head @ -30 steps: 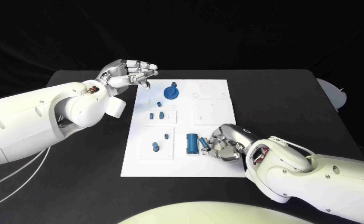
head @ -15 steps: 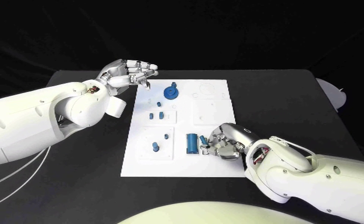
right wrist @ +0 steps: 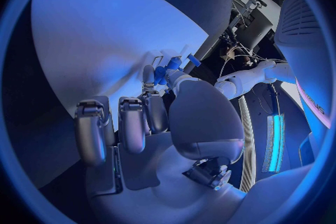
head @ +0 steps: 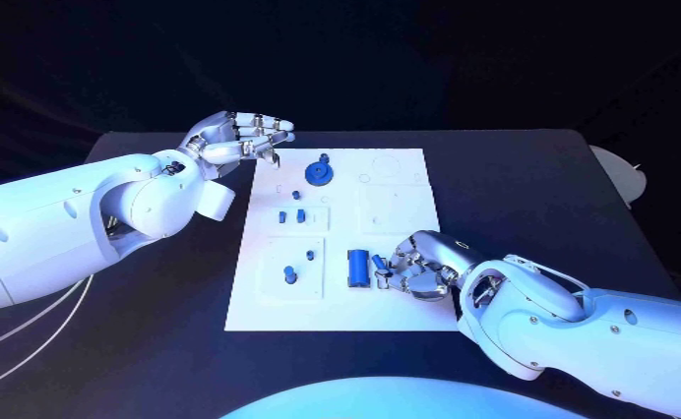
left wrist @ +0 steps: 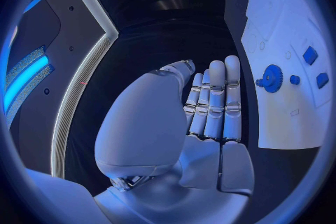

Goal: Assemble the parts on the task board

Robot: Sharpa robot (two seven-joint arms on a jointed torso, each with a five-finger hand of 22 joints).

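The white task board [head: 398,306] lies in the middle of the black table. My right hand [head: 420,268] rests low over its near right part and pinches a small blue part [head: 381,264] [right wrist: 168,71] between thumb and fingertips, right beside a blue cylinder [head: 359,269]. A blue gear [head: 320,175] [left wrist: 271,77] stands at the board's far end with a small peg [head: 325,157] behind it. Two short pegs [head: 291,214] stand mid-board, and two more small pieces [head: 292,274] lie at the near left. My left hand [head: 241,138] [left wrist: 210,106] hovers off the far left corner, fingers straight, holding nothing.
Black table [head: 568,183] runs around the board on all sides. A pale round object [head: 635,175] sits at the table's right edge. My left forearm [head: 99,212] stretches over the table's left side.
The right hand has barely shifted beside the blue cylinder. The left hand has stayed where it was.
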